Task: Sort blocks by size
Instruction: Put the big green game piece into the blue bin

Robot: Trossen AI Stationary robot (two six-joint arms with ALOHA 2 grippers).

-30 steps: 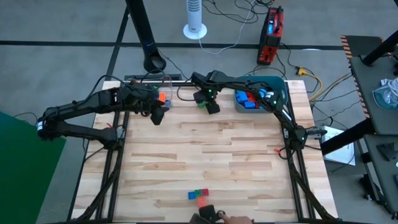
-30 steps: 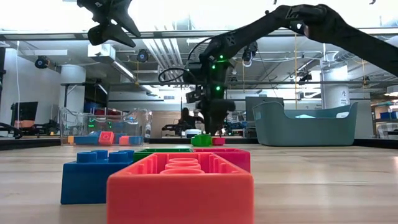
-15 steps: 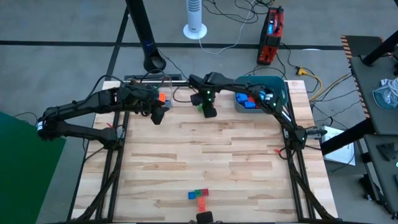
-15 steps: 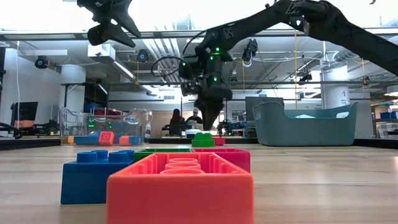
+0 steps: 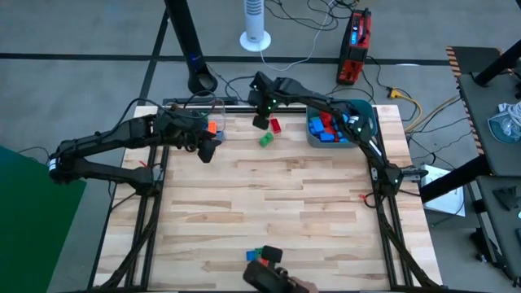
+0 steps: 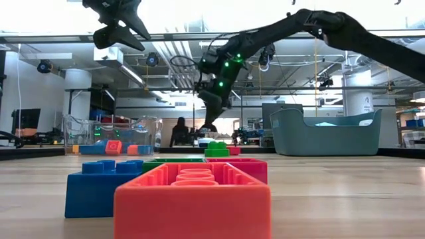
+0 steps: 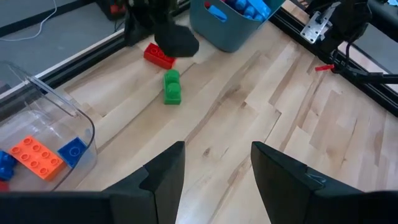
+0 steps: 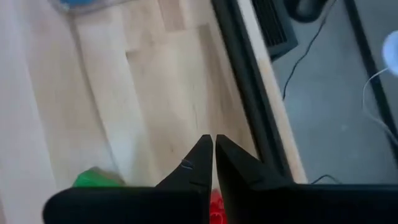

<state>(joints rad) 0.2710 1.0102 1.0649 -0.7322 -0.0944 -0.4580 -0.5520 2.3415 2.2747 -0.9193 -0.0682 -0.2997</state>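
Arms at the far edge of your table [image 5: 285, 195], seen from above: on your left, the left gripper [image 5: 206, 150] hangs over the wood just beside the clear plastic box [image 5: 208, 115], and its wrist camera shows its two dark fingers [image 7: 163, 175] spread apart with nothing between them. Inside that box you can make out an orange brick [image 7: 37, 157] and a blue brick [image 7: 73, 151]. Moving right, a green brick [image 5: 265, 140] lies on the bare boards, with a red brick [image 5: 275, 125] just beyond it toward the table's far edge; the two sit near each other but apart. Your right gripper [image 5: 260, 121] hovers above the table just beside the red brick, its fingers [image 8: 198, 163] pressed together and empty in its own wrist view, and the level camera shows it raised clear of the wood [image 6: 211, 105]. Farther right stands the teal tub [image 5: 365, 114], loaded with blue and red bricks [image 5: 326, 129]. At the table's near edge, centre, a small cluster of bricks [image 5: 262, 255] sits together; the level camera shows a blue one [image 6: 101, 187], a big orange-red one [image 6: 192, 202] and others behind them.
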